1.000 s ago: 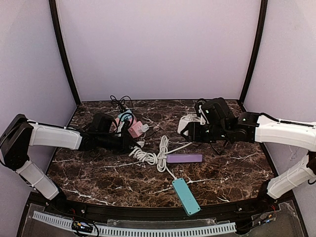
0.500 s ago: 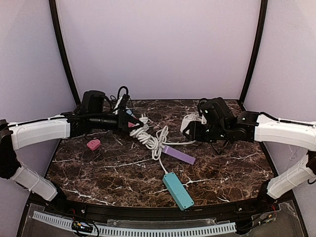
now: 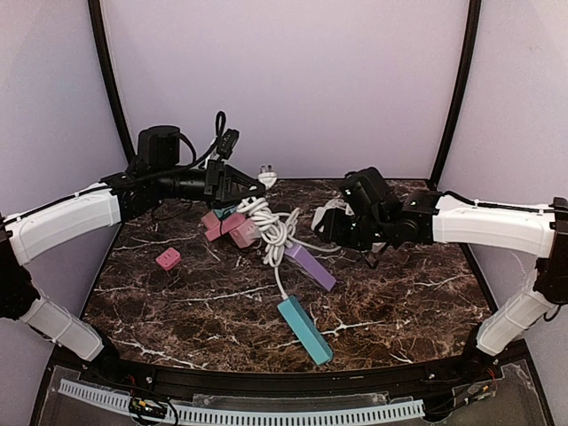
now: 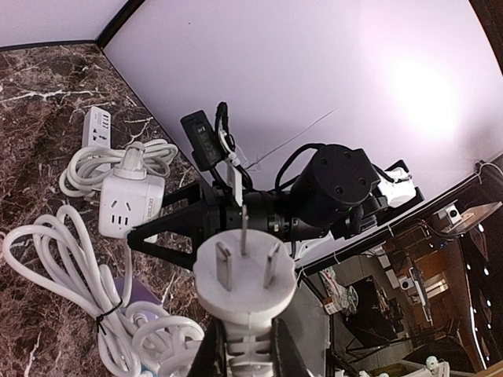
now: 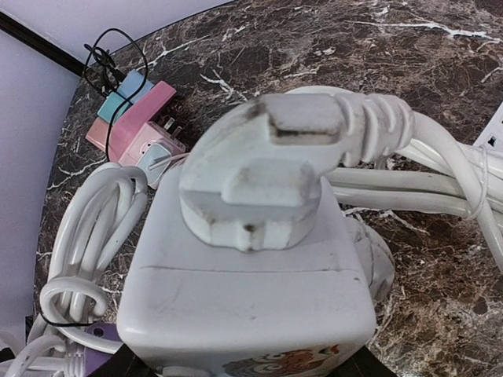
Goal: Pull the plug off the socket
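- Two power strips lie nearest on the desk [image 3: 426, 302]: a teal strip [image 3: 304, 330], with a purple strip [image 3: 311, 264] just beyond it.
- Left of them sits a small pink block [image 3: 167, 258], and a bundled white cable [image 3: 266, 226] is farther back.
- On the right, the right gripper [image 3: 332, 229] is clamped on a white cube socket [image 5: 244, 290], with a seated plug [image 5: 267, 169] in one face.
- Just left of centre, the left gripper [image 3: 250, 182] grasps a three-pin plug [image 4: 244, 275] in the air, well apart from the cube socket.

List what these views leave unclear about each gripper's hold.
Right wrist view: fingertips of the right gripper, cut off below the cube socket.
Left wrist view: fingers of the left gripper, mostly hidden behind the white plug.
Top view: the cube socket's outlets, too small.
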`<state>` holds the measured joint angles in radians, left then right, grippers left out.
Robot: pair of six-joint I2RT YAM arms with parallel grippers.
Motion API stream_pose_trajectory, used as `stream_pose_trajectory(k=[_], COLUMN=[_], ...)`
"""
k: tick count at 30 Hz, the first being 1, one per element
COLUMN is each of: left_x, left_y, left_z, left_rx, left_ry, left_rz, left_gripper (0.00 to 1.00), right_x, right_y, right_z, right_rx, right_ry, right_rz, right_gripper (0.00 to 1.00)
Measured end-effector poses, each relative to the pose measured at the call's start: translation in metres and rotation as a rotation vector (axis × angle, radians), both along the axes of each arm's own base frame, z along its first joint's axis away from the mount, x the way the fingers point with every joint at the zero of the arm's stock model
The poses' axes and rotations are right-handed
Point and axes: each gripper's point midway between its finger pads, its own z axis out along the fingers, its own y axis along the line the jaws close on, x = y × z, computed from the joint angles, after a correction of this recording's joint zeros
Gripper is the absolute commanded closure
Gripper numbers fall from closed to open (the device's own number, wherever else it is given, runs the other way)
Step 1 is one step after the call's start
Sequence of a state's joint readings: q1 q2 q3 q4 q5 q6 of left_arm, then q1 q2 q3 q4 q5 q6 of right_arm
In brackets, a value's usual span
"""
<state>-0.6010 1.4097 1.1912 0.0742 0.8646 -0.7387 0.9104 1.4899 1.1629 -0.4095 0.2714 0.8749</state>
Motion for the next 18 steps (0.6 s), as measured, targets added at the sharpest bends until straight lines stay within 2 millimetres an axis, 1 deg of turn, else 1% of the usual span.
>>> stream_pose_trajectory(k=[3, 5, 8, 12, 14, 16, 18], left_x=[0.002, 0.006, 0.013, 0.014, 0.01, 0.004, -0.001], left_y=[0.002, 0.006, 0.015, 0.039, 0.052, 0.065, 0.077], left_z=[-0.008, -0.022, -0.057, -0.126, -0.155, -0.177, -0.192], left_rx=[0.036, 0.084, 0.172, 0.313, 0.368, 0.409, 0.429], left_ry=[-0.02, -0.03, -0.019, 0.063, 0.108, 0.149, 0.179], left_rz=[0.008, 0.037, 0.106, 0.222, 0.271, 0.321, 0.376], left_gripper=[0.99, 0.99, 0.99, 0.99, 0.99, 0.99, 0.99], right_x=[0.0, 0.0, -0.001, -0.001, -0.002, -0.003, -0.004], right_y=[0.006, 0.009, 0.012, 0.012, 0.012, 0.011, 0.01], right_z=[0.001, 0.002, 0.002, 0.002, 0.0, -0.003, -0.006], right_rx=[0.021, 0.028, 0.031, 0.03, 0.027, 0.02, 0.011], right_ry=[0.0, 0.001, 0.0, 0.001, 0.002, 0.005, 0.009], right_rz=[0.02, 0.031, 0.049, 0.059, 0.061, 0.063, 0.067], right_gripper=[1.0, 1.0, 1.0, 1.0, 1.0, 1.0, 1.0])
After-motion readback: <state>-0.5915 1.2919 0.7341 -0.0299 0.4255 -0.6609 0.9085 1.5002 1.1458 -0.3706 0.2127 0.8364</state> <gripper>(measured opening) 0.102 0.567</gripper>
